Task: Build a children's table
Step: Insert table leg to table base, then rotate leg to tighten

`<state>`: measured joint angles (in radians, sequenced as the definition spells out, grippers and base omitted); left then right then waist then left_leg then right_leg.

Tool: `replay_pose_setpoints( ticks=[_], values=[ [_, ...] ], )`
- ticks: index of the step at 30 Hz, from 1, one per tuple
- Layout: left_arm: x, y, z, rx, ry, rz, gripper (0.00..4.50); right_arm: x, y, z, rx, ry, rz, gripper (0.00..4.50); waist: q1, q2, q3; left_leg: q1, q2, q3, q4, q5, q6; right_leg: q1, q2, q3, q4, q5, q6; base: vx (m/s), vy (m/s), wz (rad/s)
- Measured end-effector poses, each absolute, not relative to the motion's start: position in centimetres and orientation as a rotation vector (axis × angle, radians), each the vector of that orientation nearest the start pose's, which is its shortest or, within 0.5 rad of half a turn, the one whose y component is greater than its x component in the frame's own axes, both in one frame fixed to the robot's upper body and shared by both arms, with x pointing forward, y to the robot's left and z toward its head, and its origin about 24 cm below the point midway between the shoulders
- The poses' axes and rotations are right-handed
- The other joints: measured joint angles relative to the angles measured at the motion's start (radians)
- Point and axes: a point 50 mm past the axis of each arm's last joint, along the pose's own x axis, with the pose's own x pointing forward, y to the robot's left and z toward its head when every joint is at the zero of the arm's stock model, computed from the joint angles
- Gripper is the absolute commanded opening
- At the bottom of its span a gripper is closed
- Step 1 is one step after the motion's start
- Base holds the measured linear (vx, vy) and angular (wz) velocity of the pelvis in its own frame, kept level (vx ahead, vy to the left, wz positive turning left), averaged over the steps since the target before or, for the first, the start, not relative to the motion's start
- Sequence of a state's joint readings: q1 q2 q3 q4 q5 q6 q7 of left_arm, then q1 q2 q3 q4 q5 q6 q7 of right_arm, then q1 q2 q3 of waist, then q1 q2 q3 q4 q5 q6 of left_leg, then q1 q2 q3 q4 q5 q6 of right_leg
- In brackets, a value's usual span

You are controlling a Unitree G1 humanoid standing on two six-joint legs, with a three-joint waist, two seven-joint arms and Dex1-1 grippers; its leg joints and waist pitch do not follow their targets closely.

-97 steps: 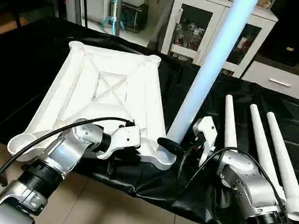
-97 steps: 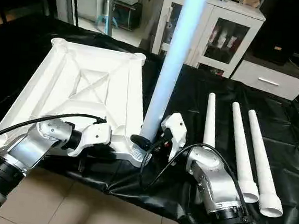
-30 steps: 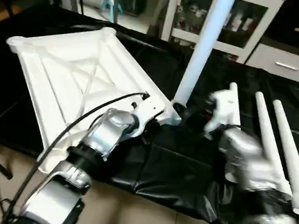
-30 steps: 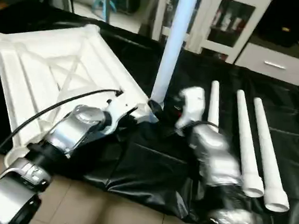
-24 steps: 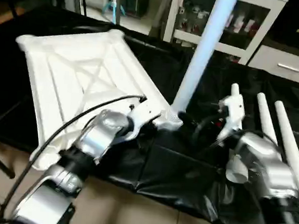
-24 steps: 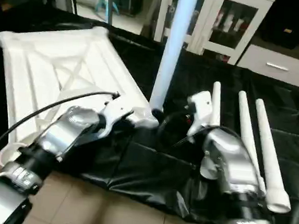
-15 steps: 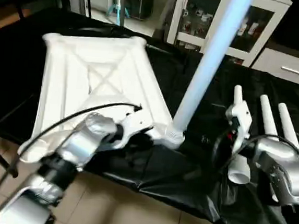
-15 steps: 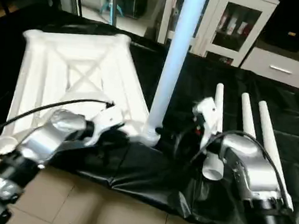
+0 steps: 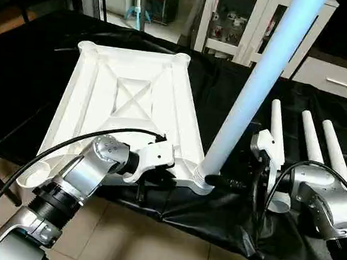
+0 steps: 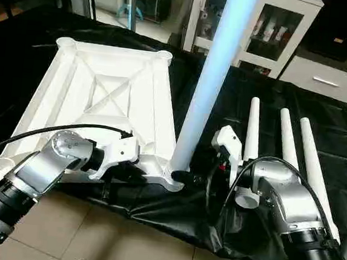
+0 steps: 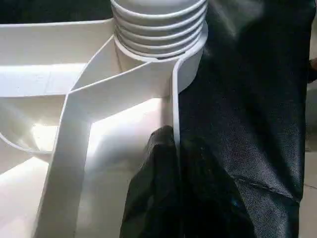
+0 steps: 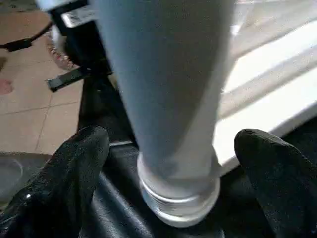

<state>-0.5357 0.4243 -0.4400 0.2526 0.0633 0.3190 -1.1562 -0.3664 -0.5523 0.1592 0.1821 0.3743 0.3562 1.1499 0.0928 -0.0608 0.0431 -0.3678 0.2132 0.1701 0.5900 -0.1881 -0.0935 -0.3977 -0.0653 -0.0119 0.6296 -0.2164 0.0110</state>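
The children's table top [image 9: 128, 95] lies upside down on the black cloth, X ribs up. One white leg [image 9: 256, 88] stands tilted in its near right corner socket [image 9: 197, 179]. My left gripper [image 11: 173, 193] is shut on the top's near rim beside that socket, one finger inside the wall and one outside. My right gripper [image 12: 173, 178] is open, its fingers [image 12: 74, 173] standing either side of the leg's threaded base without touching it. Three loose legs [image 9: 311, 142] lie side by side to the right.
The black-cloth work table [image 9: 20, 80] ends just in front of my arms, with tiled floor [image 9: 151, 243] below. A white glass-door cabinet [image 9: 231, 25] and a drawer unit [image 9: 342, 81] stand behind. My left arm's cable [image 9: 49, 155] loops over the near rim.
The view has swung and steadied. Against the loose legs, the table top has turned clockwise with my left gripper on its rim. My right gripper has come in around the standing leg's base.
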Motion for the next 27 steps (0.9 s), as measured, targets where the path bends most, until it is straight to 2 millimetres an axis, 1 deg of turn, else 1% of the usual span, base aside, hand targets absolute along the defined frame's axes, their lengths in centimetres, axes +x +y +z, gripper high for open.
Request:
replay_pose_setpoints(
  ticks=[1,4,6,12,13,15,17,18,21,22,24,27],
  values=[
    [29.58,10.83,6.39,0.572,0.495,-1.38,0.0,28.39,-17.36,8.2,-0.081,0.329,1.244,4.17,-0.001,0.0,0.0,0.0,0.0,0.0,0.0,0.0,0.0,0.0,0.0,0.0,0.0,0.0,0.0,0.0,0.0,0.0],
    [29.56,10.87,6.41,0.574,0.498,-1.386,0.0,28.73,-17.32,8.58,-0.096,0.307,1.264,3.81,0.0,0.0,0.0,0.0,0.0,0.0,0.001,0.0,0.0,0.0,0.0,0.0,0.001,0.0,0.0,0.0,0.0,0.0],
    [29.54,10.85,6.41,0.578,0.497,-1.391,0.0,28.86,-17.28,8.64,-0.113,0.298,1.271,3.69,0.001,-0.001,0.0,0.0,0.0,0.0,0.001,0.0,0.001,0.0,0.0,0.0,0.001,0.0,0.0,0.0,0.0,0.0],
    [29.55,10.84,6.43,0.585,0.494,-1.394,0.0,29.03,-16.71,8.08,-0.111,0.302,1.295,3.04,0.001,-0.001,-0.001,-0.001,0.0,0.0,0.002,0.001,0.002,0.0,0.0,0.0,0.001,0.0,0.0,0.0,0.0,0.0],
    [29.55,10.83,6.43,0.585,0.494,-1.394,0.0,29.06,-16.64,8.07,-0.111,0.301,1.299,3.04,0.001,-0.001,-0.001,-0.001,0.0,0.0,0.002,0.001,0.002,0.0,0.0,0.0,0.001,0.0,0.0,0.0,0.0,0.0],
    [29.55,10.83,6.42,0.585,0.494,-1.394,0.0,29.15,-16.67,8.03,-0.112,0.3,1.304,2.79,0.001,-0.001,-0.001,-0.001,0.0,0.0,0.002,0.001,0.002,0.0,0.0,0.0,0.001,0.0,0.0,0.0,0.0,0.0],
    [29.52,10.86,6.43,0.585,0.497,-1.4,0.0,29.18,-16.71,7.98,-0.112,0.3,1.309,2.71,0.002,-0.001,-0.001,0.0,0.0,0.0,0.002,0.001,0.002,0.0,0.0,0.0,0.001,0.0,0.0,0.0,0.0,0.0],
    [29.51,10.87,6.43,0.585,0.498,-1.402,0.0,29.18,-16.7,7.96,-0.112,0.299,1.311,2.5,0.002,-0.001,-0.001,0.0,0.0,0.0,0.002,0.001,0.002,0.0,0.0,0.0,0.001,0.0,0.0,0.0,0.0,0.0],
    [29.48,10.92,6.42,0.587,0.5,-1.407,0.0,29.23,-16.67,7.91,-0.117,0.296,1.313,2.26,0.003,-0.001,-0.001,0.0,0.0,0.0,0.002,0.001,0.002,0.0,0.0,0.0,0.001,0.0,0.0,0.0,0.0,0.0],
    [29.49,10.92,6.43,0.587,0.501,-1.408,0.0,29.24,-16.65,7.92,-0.123,0.294,1.315,2.26,0.003,-0.001,-0.001,0.0,0.0,0.0,0.002,0.001,0.002,0.001,0.0,0.0,0.002,0.0,0.0,0.0,0.0,0.0],
    [29.52,10.94,6.41,0.586,0.503,-1.408,0.0,29.25,-16.65,7.91,-0.129,0.293,1.316,2.06,0.003,-0.002,-0.001,0.0,0.0,0.0,0.003,0.001,0.002,0.001,0.0,0.0,0.002,0.0,0.0,0.0,0.0,0.0],
    [29.52,10.94,6.4,0.587,0.502,-1.409,0.0,29.27,-16.67,7.89,-0.135,0.291,1.318,2.0,0.003,-0.002,-0.001,0.0,0.0,0.0,0.003,0.001,0.002,0.001,0.0,-0.001,0.002,0.0,0.0,0.0,0.0,0.0]
  ],
)
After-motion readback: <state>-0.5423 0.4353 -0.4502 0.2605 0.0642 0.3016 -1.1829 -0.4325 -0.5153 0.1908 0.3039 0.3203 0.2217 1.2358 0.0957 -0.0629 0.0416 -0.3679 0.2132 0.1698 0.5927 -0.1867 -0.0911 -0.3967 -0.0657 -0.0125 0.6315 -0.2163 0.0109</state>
